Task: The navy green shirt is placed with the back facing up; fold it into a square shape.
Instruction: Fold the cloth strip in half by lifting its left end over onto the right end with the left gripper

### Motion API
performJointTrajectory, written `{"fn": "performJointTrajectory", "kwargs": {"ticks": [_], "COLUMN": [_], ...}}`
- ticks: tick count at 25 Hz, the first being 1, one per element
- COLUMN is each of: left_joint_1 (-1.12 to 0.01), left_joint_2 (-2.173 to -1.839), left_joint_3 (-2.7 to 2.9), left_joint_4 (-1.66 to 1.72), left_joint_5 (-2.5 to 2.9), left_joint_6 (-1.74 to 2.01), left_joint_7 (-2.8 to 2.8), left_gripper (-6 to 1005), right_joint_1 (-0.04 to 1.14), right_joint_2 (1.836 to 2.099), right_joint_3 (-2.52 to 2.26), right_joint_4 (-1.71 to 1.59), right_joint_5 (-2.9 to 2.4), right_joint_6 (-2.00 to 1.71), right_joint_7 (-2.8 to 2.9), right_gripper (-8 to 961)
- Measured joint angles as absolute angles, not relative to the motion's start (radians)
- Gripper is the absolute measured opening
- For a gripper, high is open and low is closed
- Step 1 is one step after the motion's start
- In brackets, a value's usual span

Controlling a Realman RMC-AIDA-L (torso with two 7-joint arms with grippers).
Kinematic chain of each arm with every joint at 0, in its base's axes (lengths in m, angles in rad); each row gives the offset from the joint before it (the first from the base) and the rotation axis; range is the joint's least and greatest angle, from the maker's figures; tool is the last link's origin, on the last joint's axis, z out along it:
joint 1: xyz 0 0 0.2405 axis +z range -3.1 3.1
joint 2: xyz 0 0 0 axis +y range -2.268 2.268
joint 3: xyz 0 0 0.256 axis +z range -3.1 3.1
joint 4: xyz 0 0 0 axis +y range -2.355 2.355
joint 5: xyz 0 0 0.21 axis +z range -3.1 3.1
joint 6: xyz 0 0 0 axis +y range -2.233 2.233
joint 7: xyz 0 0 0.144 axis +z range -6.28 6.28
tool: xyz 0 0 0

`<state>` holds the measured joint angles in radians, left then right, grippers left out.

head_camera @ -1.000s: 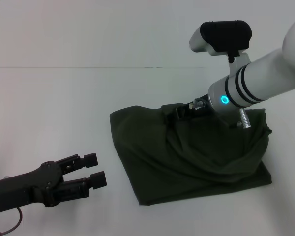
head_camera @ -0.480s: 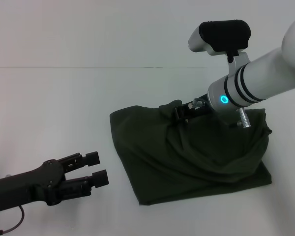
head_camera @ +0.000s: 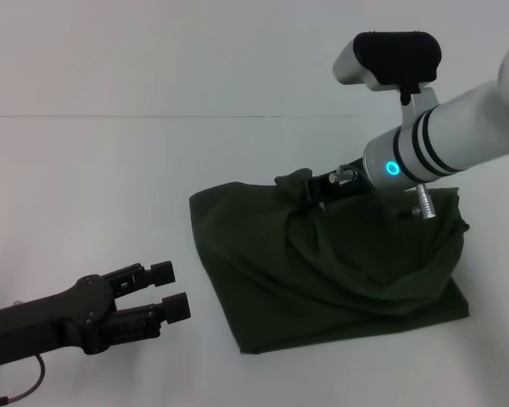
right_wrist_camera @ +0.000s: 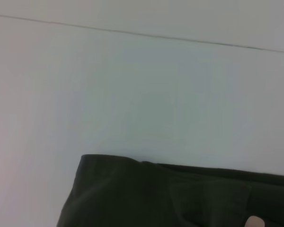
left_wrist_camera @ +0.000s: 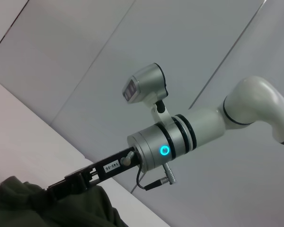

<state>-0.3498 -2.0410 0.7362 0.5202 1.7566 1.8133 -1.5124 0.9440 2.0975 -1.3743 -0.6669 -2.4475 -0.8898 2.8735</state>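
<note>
Head view: navy green shirt (head_camera: 331,271) lies right of centre on the white table (head_camera: 110,170), already bunched into a rough four-sided packet w/ a loose, wrinkled top layer. The near and left edges look fairly straight, but the far edge is humped and the right side sags out. Right gripper (head_camera: 310,188) sits at the far edge of the packet, fingers narrow & pinched on a raised tuft of shirt fabric, white forearm reaching in from the right. Left gripper (head_camera: 171,290) is parked near-left, just off the shirt's left edge, touching nothing, jaws fully open.

Left wrist view: shows the right arm's gripper clamped on the dark fabric peak, cloth draping down from it. Own fingers not visible here.

Right wrist view: only the shirt's far-left corner on the table, plain table beyond. No fingers seen.

Progress, as a judgement: main folds look done and it's roughly square-ish, but not tidy. Left to do: lay down or release the lifted tuft at the far edge, flatten the wrinkled top layer, square up the right side. Late stage, final fold or adjust
</note>
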Motion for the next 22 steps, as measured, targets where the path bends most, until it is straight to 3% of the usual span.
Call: {"fn": "performJointTrajectory", "kwargs": {"ticks": [3, 22], "left_joint_1": [-0.350, -0.344], "left_joint_2": [-2.042, -2.040], "left_joint_3": [0.736, 0.736], "left_joint_4": [0.520, 0.521], "left_joint_5": [1.757, 1.755], "left_joint_6": [1.813, 1.823], "left_joint_7": [-1.512, -1.512], "left_gripper": [909, 909], "right_joint_1": [0.922, 0.743], "right_joint_2": [2.096, 2.087], "right_joint_3": [-1.357, -0.986], "right_joint_4": [-0.690, -0.642], "right_joint_5": [-2.430, -2.058], "right_joint_6": [-0.890, -0.926], "right_joint_7": [2.872, 2.560], "right_gripper": [44, 39]}}
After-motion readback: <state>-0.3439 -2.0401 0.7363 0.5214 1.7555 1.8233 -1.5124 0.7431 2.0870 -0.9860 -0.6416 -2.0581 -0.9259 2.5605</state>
